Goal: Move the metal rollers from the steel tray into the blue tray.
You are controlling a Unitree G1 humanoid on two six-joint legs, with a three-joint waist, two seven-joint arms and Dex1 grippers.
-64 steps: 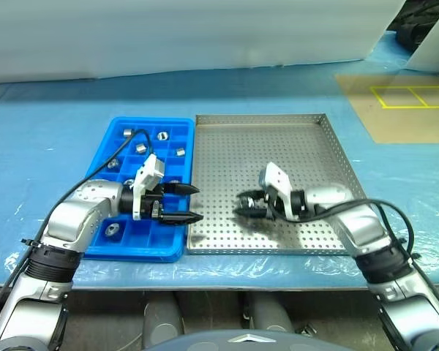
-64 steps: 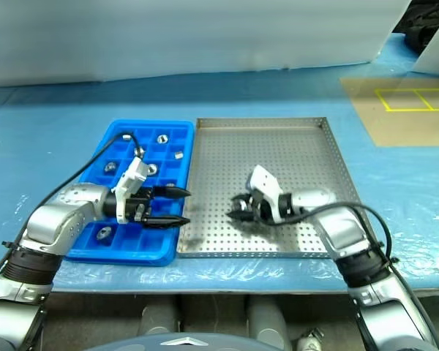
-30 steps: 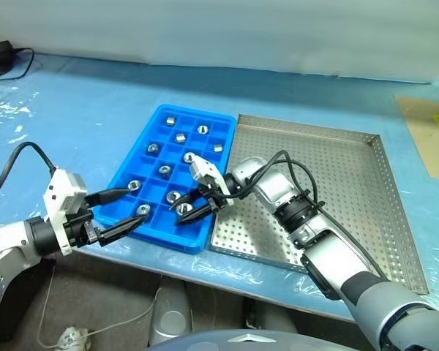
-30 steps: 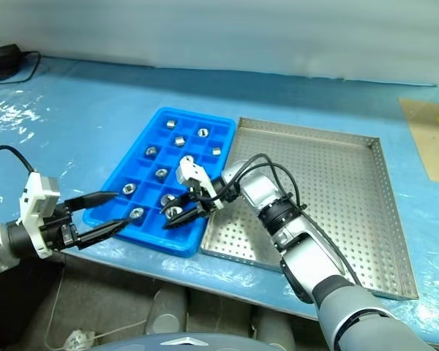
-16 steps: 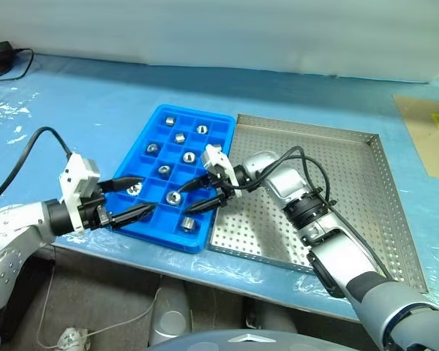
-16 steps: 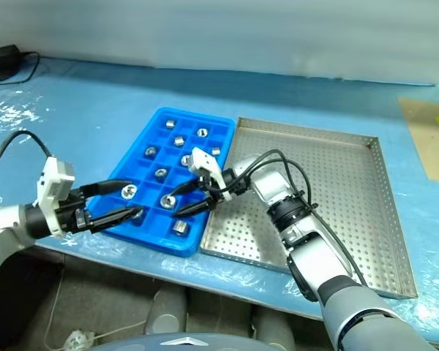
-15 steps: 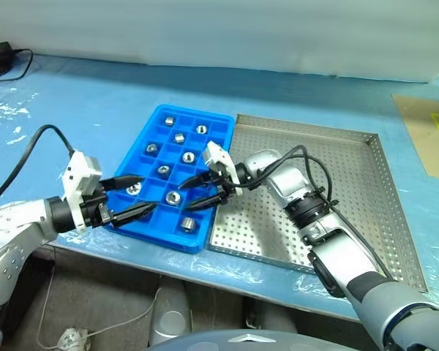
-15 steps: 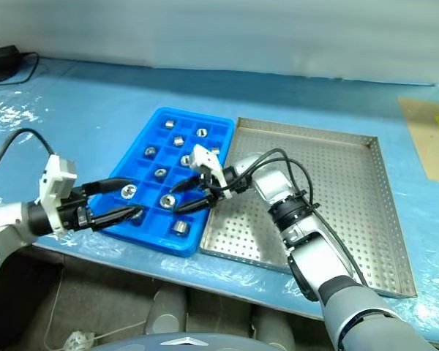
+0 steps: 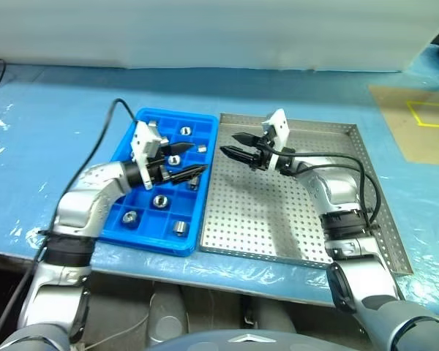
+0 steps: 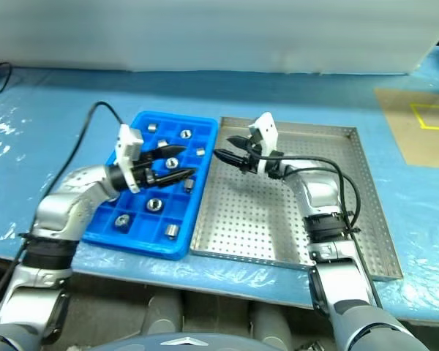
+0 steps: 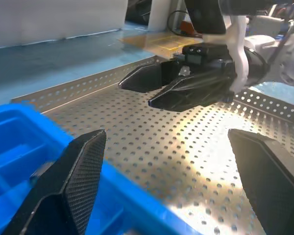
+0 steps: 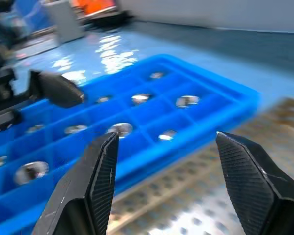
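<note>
Rollers sit in the square compartments of the blue tray, one to a cell, scattered over several rows, among them one near the front edge and one in the far row. In the right wrist view they show as bright silver rings with dark centre holes. The blue tray lies on the bench, its long side right against the left rim of the steel tray. The steel tray's perforated floor shows only its dotted holes where it is visible.

The left claw hovers over the right half of the blue tray, pointing toward the steel tray, its two black fingers spread apart and holding nothing. In the left wrist view its fingers stand wide, with the blue rim and the perforated metal between them.

The right claw hangs above the far left corner of the steel tray, pointing back toward the blue tray, so the two claws face each other across the shared edge, near but apart. Its fingers are parted and empty; the right wrist view shows them well separated, framing the compartments.

A black cable loops from the left wrist over the bench.
</note>
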